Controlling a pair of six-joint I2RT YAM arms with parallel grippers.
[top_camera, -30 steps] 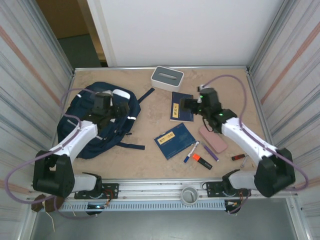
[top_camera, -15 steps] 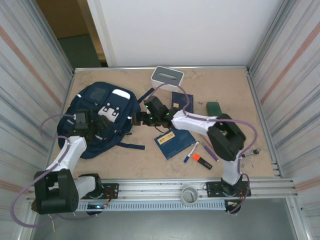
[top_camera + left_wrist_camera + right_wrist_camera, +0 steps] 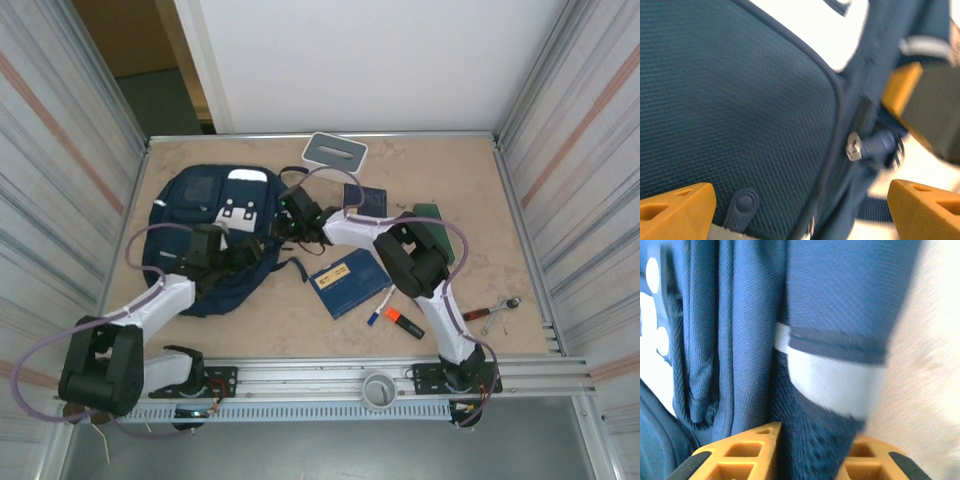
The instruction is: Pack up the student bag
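Observation:
The student bag, navy with white patches, lies flat on the left of the table. My right gripper is at the bag's right edge. In the right wrist view its yellow fingers are shut on a fold of the bag's fabric, just below a pale reflective strip. My left gripper hovers over the bag's near right side. It stands open, its fingers wide apart over the mesh fabric, with a zipper pull between them.
A white-grey box stands at the back. Two navy notebooks lie right of the bag, beside a green object. Markers, an orange highlighter and a metal tool lie nearer the front right.
My right gripper has swung left from the notebooks to the bag's right edge and closed on its fabric. My left gripper has shifted along the bag and stays open. The bag has shifted slightly.

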